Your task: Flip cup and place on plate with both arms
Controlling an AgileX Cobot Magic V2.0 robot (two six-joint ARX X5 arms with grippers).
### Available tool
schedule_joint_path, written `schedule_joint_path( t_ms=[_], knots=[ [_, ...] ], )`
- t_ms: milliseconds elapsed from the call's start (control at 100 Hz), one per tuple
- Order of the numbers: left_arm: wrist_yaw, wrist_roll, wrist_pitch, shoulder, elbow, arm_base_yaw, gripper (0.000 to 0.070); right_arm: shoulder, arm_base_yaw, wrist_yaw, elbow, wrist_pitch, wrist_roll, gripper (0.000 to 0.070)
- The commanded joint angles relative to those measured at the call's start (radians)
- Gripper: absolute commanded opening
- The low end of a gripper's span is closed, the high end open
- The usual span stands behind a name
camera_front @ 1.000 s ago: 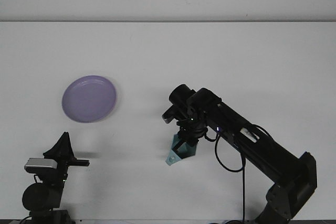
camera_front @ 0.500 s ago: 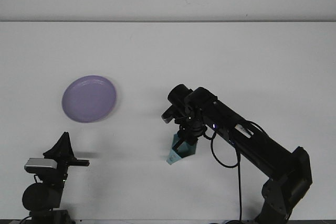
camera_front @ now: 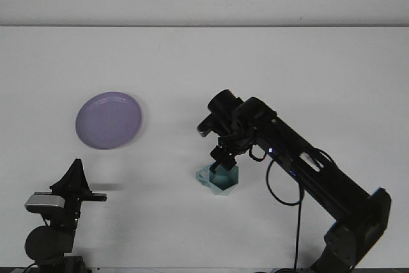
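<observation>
Cup [camera_front: 219, 180], faceted glossy teal with a small side handle, sits well right of the smooth round lavender plate [camera_front: 108, 120]; the right gripper's fingers are at its rim. Left gripper's [camera_front: 78, 181] finger spread is unclear.

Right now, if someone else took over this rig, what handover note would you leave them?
Right end effector: down at the teal cup, fingers at its rim; grip state unclear.
Left end effector: parked near the front left, holding nothing.
Cup: on the table, centre front, now looking upright; it was tilted a second ago.
Purple plate: empty, left of the cup.
Done: flip, apparently.
Left: move the cup onto the plate.
</observation>
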Motion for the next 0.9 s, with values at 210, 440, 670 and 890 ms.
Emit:
schedule_joint_path(
  t_ms=[210, 440, 670, 890],
  knots=[
    [0.047, -0.281, -0.057, 0.005, 0.067, 0.003, 0.0012, -0.315, -0.131, 0.0, -0.026, 0.176, 0.016, 0.0281],
    [0.19, -0.293, -0.211, 0.144, 0.28, 0.002, 0.0012, -0.68, -0.256, 0.008, -0.444, 0.612, 0.057, 0.028],
    [0.331, -0.218, -0.336, 0.446, 0.56, -0.005, 0.0012, -0.994, -0.331, 0.009, -0.838, 0.919, 0.068, 0.028],
    [0.367, -0.131, -0.521, 0.725, 0.851, -0.067, 0.0012, -1.23, -0.352, 0.035, -1.086, 1.093, 0.067, 0.028]
  ],
)
